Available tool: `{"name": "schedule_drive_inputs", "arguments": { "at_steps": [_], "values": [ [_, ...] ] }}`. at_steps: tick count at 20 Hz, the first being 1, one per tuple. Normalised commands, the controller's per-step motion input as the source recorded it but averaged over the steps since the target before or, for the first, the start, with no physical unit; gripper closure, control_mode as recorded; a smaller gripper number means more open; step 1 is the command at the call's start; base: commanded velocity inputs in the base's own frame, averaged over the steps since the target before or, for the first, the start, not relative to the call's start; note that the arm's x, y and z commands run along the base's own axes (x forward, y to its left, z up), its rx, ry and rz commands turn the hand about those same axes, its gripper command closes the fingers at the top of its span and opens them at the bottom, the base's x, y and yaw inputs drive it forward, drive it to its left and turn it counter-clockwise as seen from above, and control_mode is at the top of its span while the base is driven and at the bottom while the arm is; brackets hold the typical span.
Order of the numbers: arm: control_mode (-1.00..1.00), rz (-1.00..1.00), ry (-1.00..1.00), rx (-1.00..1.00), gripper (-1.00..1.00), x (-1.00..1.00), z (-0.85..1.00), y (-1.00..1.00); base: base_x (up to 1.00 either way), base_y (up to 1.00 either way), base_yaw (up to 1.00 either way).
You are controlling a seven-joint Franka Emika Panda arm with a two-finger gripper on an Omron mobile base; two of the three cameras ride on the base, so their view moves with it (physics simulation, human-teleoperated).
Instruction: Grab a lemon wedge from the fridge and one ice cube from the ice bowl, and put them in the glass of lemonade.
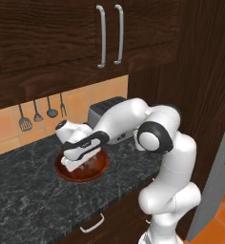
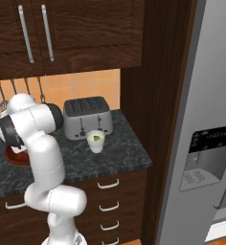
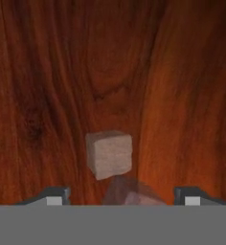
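My gripper (image 1: 83, 164) reaches down into the reddish-brown ice bowl (image 1: 103, 167), which also shows behind my arm (image 2: 15, 158). In the hand view the gripper (image 3: 122, 197) hangs just over the bowl's wooden floor (image 3: 62, 72), with its fingertips (image 3: 55, 196) wide apart. A translucent ice cube (image 3: 134, 194) sits between them; whether they touch it I cannot tell. A second ice cube (image 3: 109, 154) lies a little beyond. The glass of lemonade (image 2: 96, 142) stands before the toaster with a yellow-green lemon wedge (image 2: 95, 138) in it. The fridge (image 2: 210, 119) stands at the right, a door open.
A grey toaster (image 2: 86, 117) stands against the tiled wall, right of the bowl (image 1: 105, 108). Utensils (image 1: 37, 112) hang on the wall behind. Dark upper cabinets (image 1: 62, 33) sit overhead. A tall wood panel (image 2: 153, 95) separates counter and fridge.
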Motion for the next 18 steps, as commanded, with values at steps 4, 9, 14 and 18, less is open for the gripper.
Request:
{"name": "schedule_drive_inputs", "arguments": {
  "at_steps": [4,9,14,18],
  "values": [
    [-1.00,-0.10,0.04,0.00,-1.00,-0.29,-0.05,-0.30,0.00,0.00,0.00],
    [-1.00,-0.09,0.04,0.00,-1.00,-0.35,-0.09,-0.25,0.00,0.00,0.00],
    [-1.00,-0.07,0.03,0.00,-1.00,-0.03,-0.14,-0.17,0.00,0.00,0.00],
    [-1.00,-0.05,0.03,0.00,1.00,-0.16,-0.28,-0.02,0.00,0.00,0.00]
  ]
}}
